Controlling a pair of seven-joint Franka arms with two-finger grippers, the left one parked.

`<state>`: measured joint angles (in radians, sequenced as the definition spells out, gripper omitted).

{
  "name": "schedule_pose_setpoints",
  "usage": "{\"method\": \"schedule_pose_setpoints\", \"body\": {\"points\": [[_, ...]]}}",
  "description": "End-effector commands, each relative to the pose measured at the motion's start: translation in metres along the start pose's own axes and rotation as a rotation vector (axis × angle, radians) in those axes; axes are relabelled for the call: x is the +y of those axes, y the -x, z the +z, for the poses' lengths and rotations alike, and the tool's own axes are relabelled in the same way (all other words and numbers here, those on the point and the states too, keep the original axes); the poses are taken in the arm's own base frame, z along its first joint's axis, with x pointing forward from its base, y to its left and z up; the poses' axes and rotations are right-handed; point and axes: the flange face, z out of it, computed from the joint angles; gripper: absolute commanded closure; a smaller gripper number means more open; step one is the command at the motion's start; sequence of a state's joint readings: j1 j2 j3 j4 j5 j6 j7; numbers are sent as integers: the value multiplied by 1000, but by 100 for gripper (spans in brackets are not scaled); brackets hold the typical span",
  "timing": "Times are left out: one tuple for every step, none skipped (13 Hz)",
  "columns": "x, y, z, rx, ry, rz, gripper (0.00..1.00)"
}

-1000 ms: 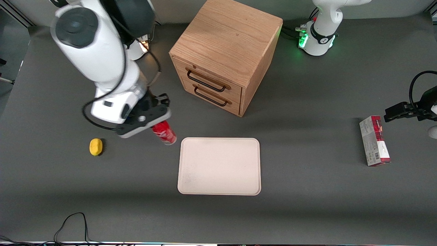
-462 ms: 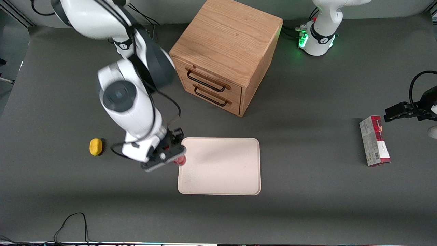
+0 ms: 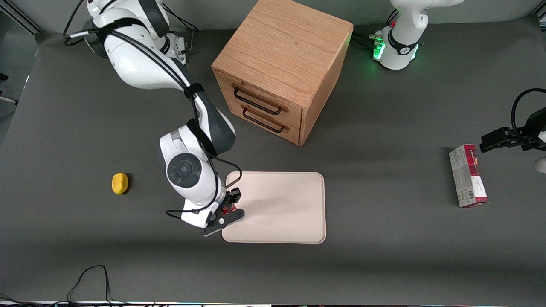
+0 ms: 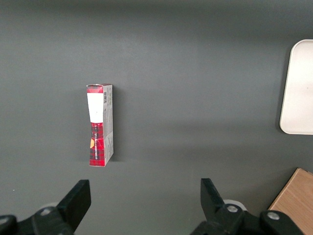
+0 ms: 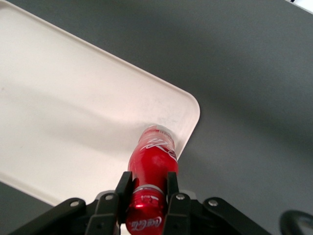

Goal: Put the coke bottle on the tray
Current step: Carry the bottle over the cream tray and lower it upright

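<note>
My tool (image 5: 147,193) pinches coke bottle (image 5: 151,161) over tray (image 5: 73,112) corner nearest yellow lump (image 3: 120,183); bottle base inside rim; tray interior open.

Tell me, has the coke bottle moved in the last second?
Yes. The gripper carried the coke bottle from beside the tray to over its corner, nearer the front camera.

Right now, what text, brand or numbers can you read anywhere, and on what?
"Coca-Cola": white script on the coke bottle, held in the gripper over a corner of the tray; partly hidden, read by its shape.
Carton box: print and a white label, too small to read.
Drawer cabinet, yellow lump: no text visible.
</note>
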<state>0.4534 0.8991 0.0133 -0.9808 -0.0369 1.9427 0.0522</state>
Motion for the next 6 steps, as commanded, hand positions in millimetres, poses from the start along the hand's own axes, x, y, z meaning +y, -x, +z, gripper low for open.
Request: {"method": "schedule_pose_setpoints", "body": {"points": [[-1,-6,4,35,13,0,92],[0,-7,10,38,12,2,89],[1,-7,13,39,12,4,69],[3,-7,14,39,12,11,17],[3,-8,6,47,11,13,0],[4,-7,-4,48,11,15,0]]}}
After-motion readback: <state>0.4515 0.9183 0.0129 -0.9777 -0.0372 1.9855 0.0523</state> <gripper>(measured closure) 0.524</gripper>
